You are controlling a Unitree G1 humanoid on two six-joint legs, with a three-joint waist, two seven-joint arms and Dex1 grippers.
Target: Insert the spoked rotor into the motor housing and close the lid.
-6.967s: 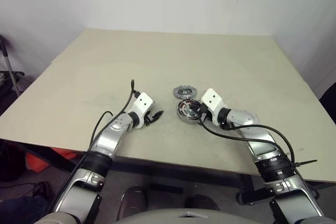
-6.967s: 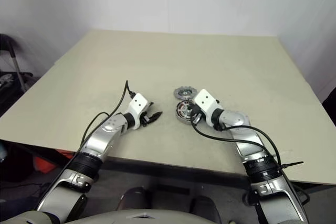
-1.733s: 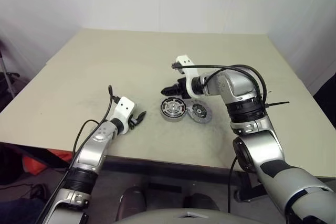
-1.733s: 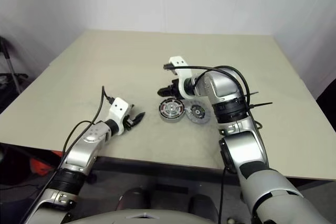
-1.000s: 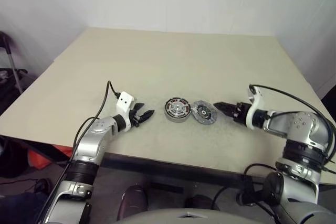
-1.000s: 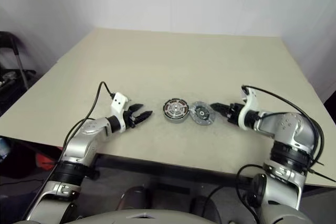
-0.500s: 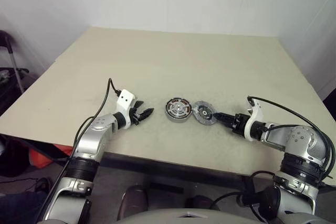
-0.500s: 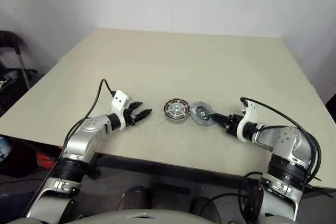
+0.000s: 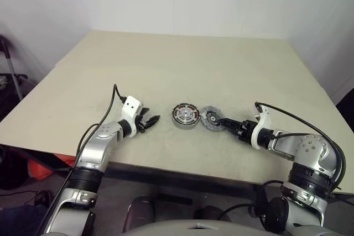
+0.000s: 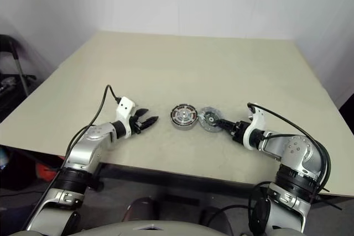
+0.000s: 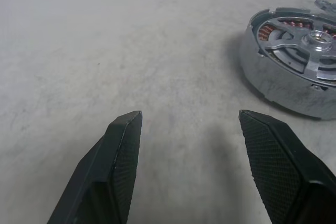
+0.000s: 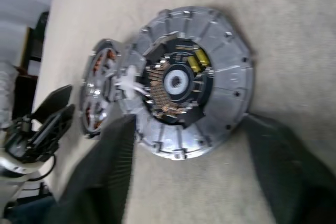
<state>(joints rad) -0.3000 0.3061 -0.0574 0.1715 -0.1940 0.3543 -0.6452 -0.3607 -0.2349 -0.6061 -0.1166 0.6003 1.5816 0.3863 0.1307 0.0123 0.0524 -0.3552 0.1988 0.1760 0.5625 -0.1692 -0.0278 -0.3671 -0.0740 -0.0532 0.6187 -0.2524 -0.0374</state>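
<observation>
The motor housing (image 9: pixel 185 115) lies flat on the beige table (image 9: pixel 182 64), near its front edge, with copper coils showing between the silver spokes around its hub. Touching it on the robot's right is the grey lid (image 9: pixel 211 118), a toothed disc with a dark centre, tipped up slightly against the housing's rim. The right gripper (image 12: pixel 189 182) is right at this lid, its black fingers (image 12: pixel 113 174) spread wide to either side of the disc, one by the housing side and one by the outer side, not clamped. The left gripper (image 9: pixel 152 121) hovers low beside the housing on the other side, jaws apart and holding nothing, a bare strip of table between them.
</observation>
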